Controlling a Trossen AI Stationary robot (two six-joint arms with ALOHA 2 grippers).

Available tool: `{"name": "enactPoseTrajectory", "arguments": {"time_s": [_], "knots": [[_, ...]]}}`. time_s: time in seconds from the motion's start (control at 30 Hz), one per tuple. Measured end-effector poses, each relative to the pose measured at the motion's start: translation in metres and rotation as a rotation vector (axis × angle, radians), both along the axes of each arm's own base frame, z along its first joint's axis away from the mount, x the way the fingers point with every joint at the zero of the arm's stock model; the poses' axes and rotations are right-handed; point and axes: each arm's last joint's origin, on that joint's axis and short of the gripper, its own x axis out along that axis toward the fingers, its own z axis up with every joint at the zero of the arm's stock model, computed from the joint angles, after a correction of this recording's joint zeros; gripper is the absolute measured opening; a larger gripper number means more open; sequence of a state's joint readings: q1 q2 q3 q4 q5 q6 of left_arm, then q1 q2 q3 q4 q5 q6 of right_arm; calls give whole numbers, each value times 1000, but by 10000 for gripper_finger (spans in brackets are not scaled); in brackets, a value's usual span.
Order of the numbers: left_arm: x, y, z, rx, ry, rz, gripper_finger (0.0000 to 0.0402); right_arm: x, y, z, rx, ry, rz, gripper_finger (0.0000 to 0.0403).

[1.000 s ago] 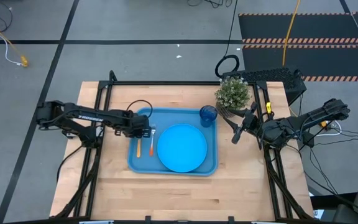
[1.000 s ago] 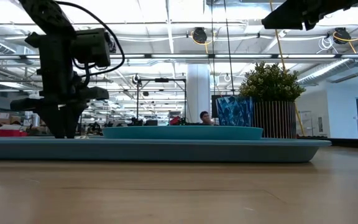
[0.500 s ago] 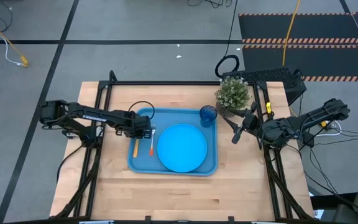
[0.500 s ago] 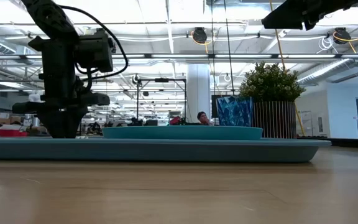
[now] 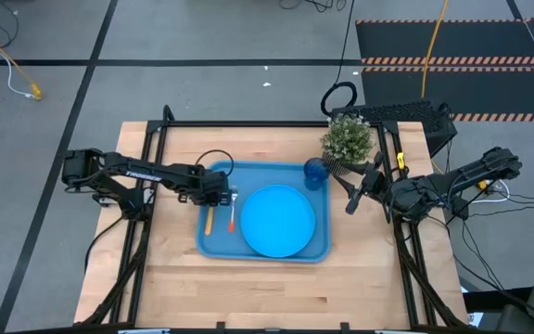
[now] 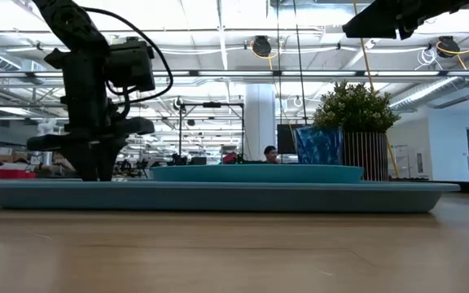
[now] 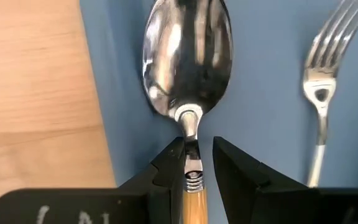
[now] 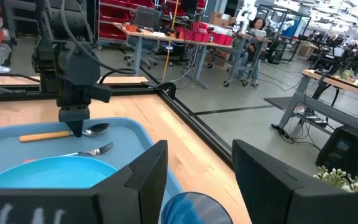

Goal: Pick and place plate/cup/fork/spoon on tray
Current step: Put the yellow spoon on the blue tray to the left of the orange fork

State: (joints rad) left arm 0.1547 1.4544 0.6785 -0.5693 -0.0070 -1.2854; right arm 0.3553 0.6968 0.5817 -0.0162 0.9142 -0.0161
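Note:
The light-blue tray [image 5: 263,249] lies mid-table. On it are the round blue plate [image 5: 278,220], the dark-blue cup [image 5: 315,172] at its far right corner, the fork [image 5: 231,219] and the spoon [image 5: 208,221] side by side along its left side. My left gripper [image 5: 222,197] is low over the tray and slightly open, its fingers astride the spoon's neck [image 7: 191,140]. My right gripper [image 5: 355,190] is open and empty, raised off the tray's right side, near the cup [image 8: 188,208]. My left gripper points down, its fingers lying across the spoon, where the metal neck meets the orange handle. One finger [image 7: 171,163] lies against the neck [image 7: 192,163]; the other [image 7: 235,168] stands a little apart. The spoon lies flat on the tray floor. Whether the fingertips touch the tray I cannot tell.
A potted plant [image 5: 347,139] stands at the table's far right, just behind the cup and beside my right gripper. Black frame rails [image 5: 156,158] run along the table's left and right sides. Bare wood [image 5: 267,292] lies between the tray and the near edge.
The tray has slid a little toward the table's right edge, carrying the plate, cup, fork and spoon with it. My left gripper has gone the same way, staying low over the spoon's neck. My right arm has kept still.

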Motion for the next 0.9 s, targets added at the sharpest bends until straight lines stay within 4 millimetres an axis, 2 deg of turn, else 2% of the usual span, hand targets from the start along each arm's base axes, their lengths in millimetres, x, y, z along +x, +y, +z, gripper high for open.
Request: {"name": "enactPoseTrajectory", "arguments": {"time_s": [0.9], "knots": [[6, -2, 2, -8, -64, -11, 86, 0, 0, 0, 0, 0, 0, 174]]}}
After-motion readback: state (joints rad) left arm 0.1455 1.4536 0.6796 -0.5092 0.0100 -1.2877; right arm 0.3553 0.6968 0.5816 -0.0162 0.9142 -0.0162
